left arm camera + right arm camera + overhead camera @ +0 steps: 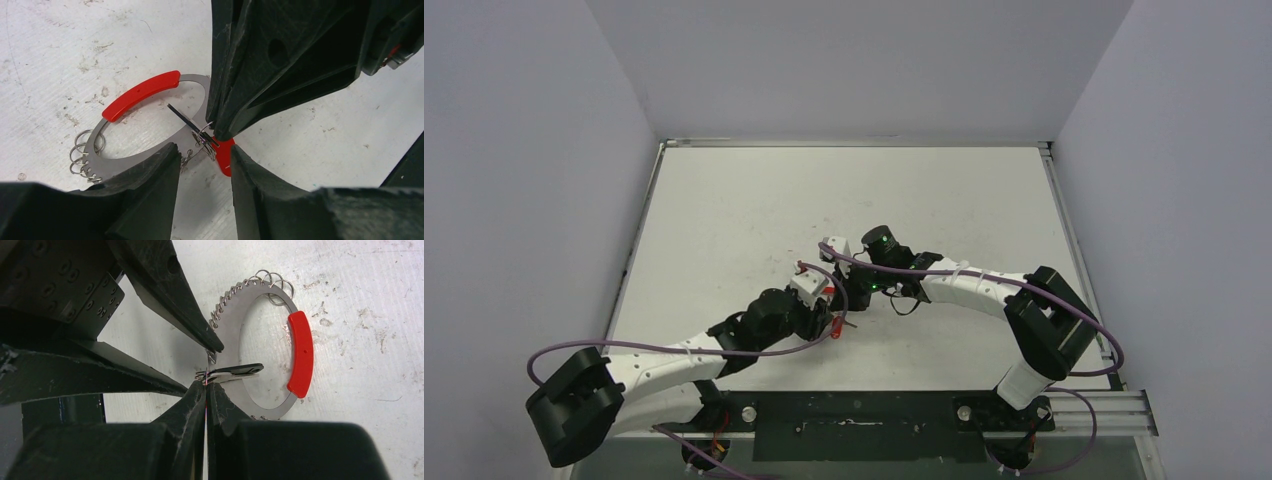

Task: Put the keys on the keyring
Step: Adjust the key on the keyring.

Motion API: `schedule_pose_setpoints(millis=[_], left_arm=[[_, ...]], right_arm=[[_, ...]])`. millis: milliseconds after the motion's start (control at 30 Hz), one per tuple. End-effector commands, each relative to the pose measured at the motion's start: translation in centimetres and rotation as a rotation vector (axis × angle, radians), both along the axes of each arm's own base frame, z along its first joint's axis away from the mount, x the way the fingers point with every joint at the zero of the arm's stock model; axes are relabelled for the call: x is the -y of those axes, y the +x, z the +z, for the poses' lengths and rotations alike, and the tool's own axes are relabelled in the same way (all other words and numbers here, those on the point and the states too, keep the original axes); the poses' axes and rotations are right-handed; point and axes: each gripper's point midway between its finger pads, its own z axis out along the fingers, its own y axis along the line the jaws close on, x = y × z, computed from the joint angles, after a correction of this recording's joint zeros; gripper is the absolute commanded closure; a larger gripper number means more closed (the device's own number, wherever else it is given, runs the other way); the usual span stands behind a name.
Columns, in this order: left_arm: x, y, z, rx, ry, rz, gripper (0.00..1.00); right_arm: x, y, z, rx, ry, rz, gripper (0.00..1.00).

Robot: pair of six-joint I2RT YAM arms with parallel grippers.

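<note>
The keyring lies flat on the table, about mid-table, where the two arms meet. It is a thin, stiff metal band and probably light and slick, so it is likely to skate unless pinned. Its red sleeve, at 3 o'clock in the right wrist view, looks the least slippery place to hold it.

The key is tiny and rigid and would be easy to twist or drop. It wants a firm pinch at one end with the other end left free.

The right gripper has its jaws closed tight on the key's near end. The key's dark head points toward 3 o'clock over the ring's opening.

The left gripper has its jaws partly open, astride the ring's arc at 9 o'clock. Whether they press on the ring I cannot tell.
</note>
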Motion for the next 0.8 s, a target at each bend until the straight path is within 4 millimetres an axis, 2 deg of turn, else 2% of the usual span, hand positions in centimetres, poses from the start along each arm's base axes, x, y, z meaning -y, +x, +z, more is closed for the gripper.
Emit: schedule_pose_setpoints(millis=[0, 167, 300, 567, 767], left_arm=[[1.7, 1.4, 3.0, 0.074, -0.066, -0.019, 0.6], [1.9, 1.5, 2.5, 0.078, -0.047, -0.031, 0.75], [1.6, 1.6, 2.6, 0.089, -0.047, -0.024, 1.0], [0.4, 0.9, 2.7, 0.104, -0.048, -0.016, 1.0], [-0.4, 0.1, 2.0, 0.079, -0.028, -0.028, 1.0]], right_arm=[[-1.2, 0.7, 1.6, 0.019, 0.06, 0.014, 1.0], [-1.1, 0.7, 1.4, 0.016, 0.059, 0.014, 1.0], [-1.0, 0.7, 1.4, 0.015, 0.057, 0.012, 1.0], [-0.6, 1.3, 1.1, 0.007, 0.05, -0.006, 1.0], [-0.5, 2.1, 1.4, 0.0, 0.049, -0.02, 1.0]])
